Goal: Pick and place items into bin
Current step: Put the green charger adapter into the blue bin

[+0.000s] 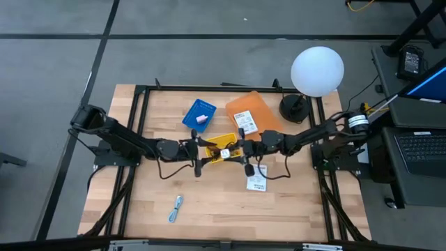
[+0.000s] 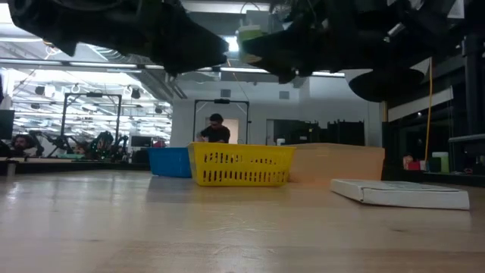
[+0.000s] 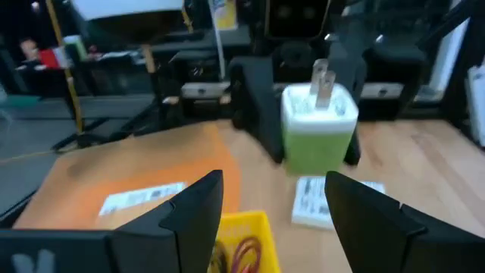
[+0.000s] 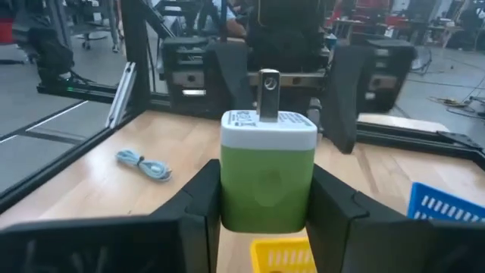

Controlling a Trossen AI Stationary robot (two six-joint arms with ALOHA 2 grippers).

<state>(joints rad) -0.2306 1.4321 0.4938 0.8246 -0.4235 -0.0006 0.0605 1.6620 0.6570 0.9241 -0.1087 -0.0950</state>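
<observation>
The right pincer [image 4: 265, 201] is clamping a green-and-white charger plug [image 4: 267, 171] between both fingers, holding it above the yellow bin [image 1: 224, 150] at mid-worktop [image 1: 139, 209]. The left pincer [image 3: 273, 201] is facing it with fingers spread wide, gripping nothing. A white packet [image 1: 256, 183] is lying beside the bin.

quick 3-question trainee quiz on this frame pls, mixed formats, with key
1. True or false: the right gripper is shut on the green charger.
2. The yellow bin lies: A) below both grippers, B) at the table's front edge, C) on the floor.
3. Fill in: the left gripper is ____, holding nothing.

Key: 1 true; 2 A; 3 open.
</observation>
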